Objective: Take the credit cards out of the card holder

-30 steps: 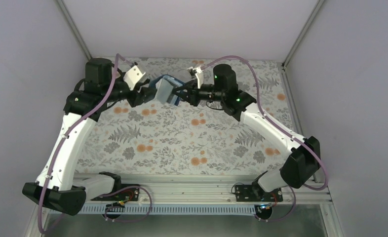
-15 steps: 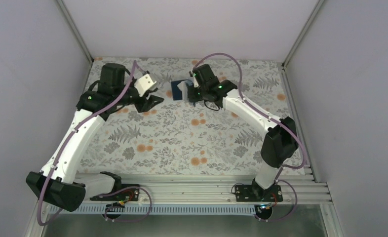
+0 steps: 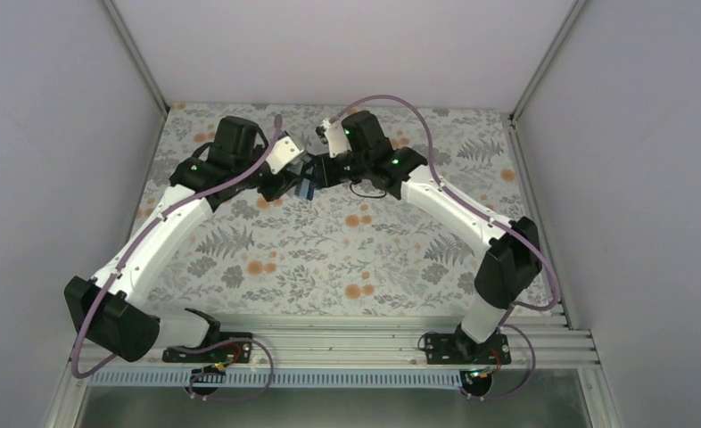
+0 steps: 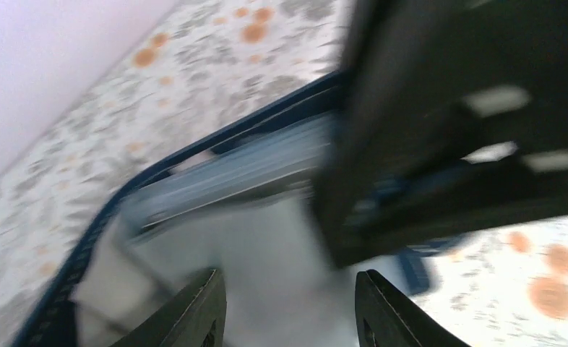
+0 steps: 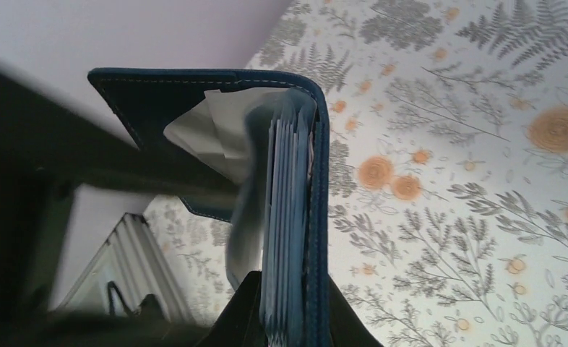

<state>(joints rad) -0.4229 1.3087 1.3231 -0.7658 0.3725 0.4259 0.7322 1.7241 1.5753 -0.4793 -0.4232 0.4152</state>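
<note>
right fingers (image 5: 236, 322) pinch the holder (image 5: 319, 188) by its bottom edge, propping it open above the far desk (image 3: 329, 259) so the half-spread left fingers (image 4: 201, 314) can reach the pockets (image 5: 285, 217), I reckon

This looks like a robotics lab test cell. 2 white-and-black arms, the left arm (image 3: 151, 250) and the right arm (image 3: 458, 209), are bolted to an aluminium rail (image 3: 347, 334) at the near edge of a surface (image 3: 329, 259) covered with a floral cloth. Plain pale panels (image 3: 329, 45) wall it in on 3 sides, framed by slanting aluminium posts (image 3: 133, 49). Purple cables (image 3: 400, 102) loop loose along both arms, and bare circuit boards (image 3: 226, 349) sit at their bases. The 1 everyday item is a navy card holder (image 5: 317, 188), held up above the cloth.
</note>
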